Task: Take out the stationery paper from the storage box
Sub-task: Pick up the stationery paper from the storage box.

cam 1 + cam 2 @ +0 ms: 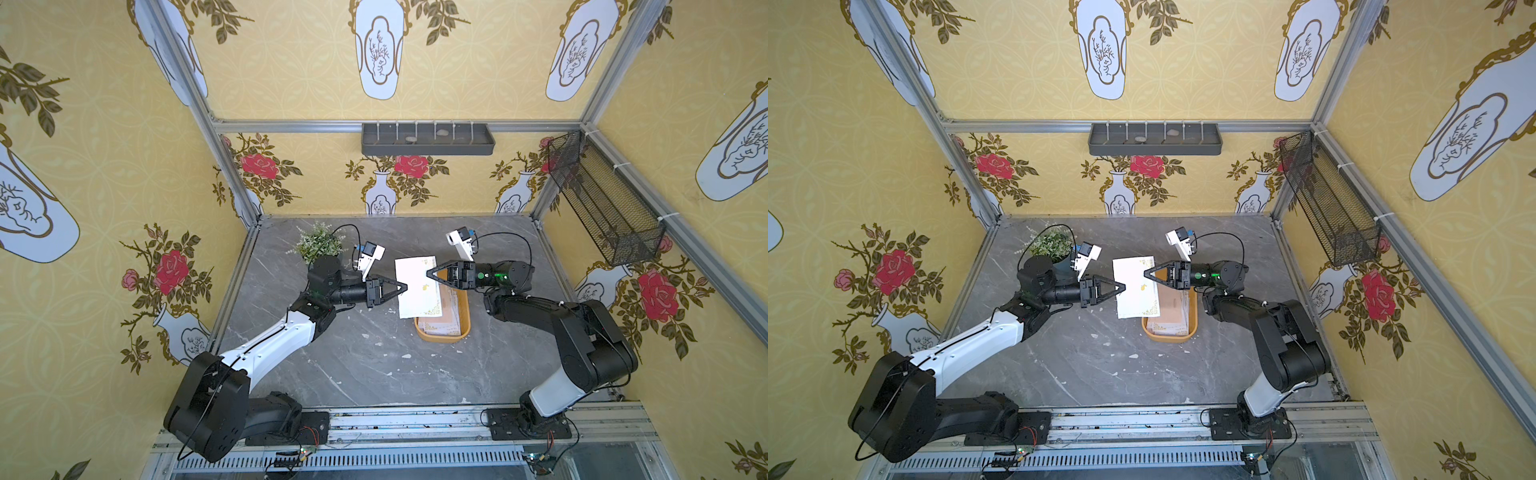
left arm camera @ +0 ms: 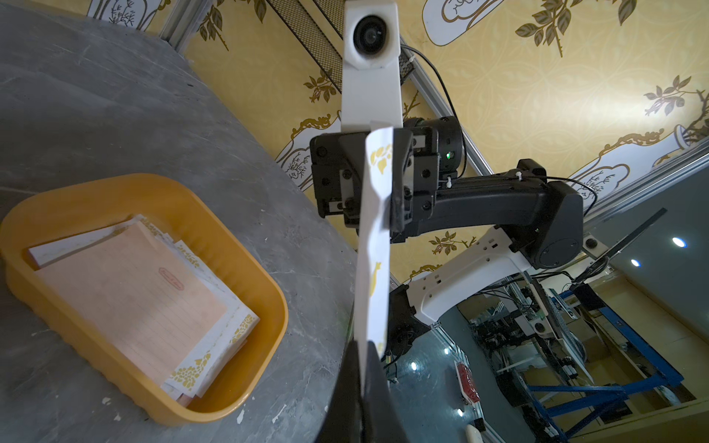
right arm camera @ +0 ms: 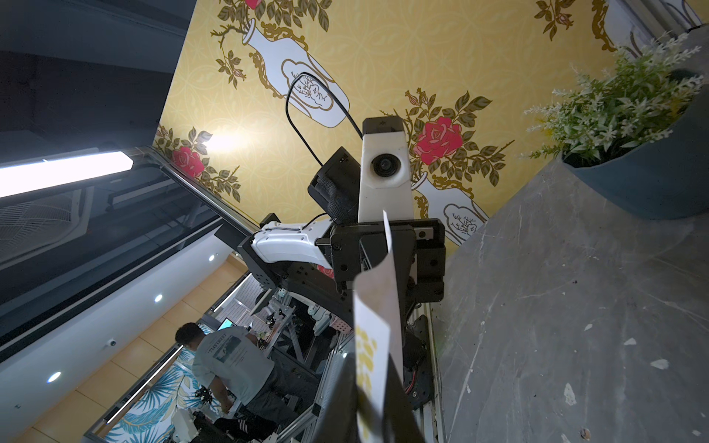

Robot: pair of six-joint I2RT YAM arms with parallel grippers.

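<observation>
Pinching one sheet of the stationery paper [image 1: 417, 291] by its opposite long sides, the left fingers [image 1: 404, 286] are clamping fully shut on it and the right fingers are still closing on it, probably to stop the limp sheet sagging. It is hanging roughly flat between them, long axis running crosswise to both. The storage box [image 1: 440, 337], with the remaining stack [image 2: 130, 295], is sitting below the right fingers.
</observation>
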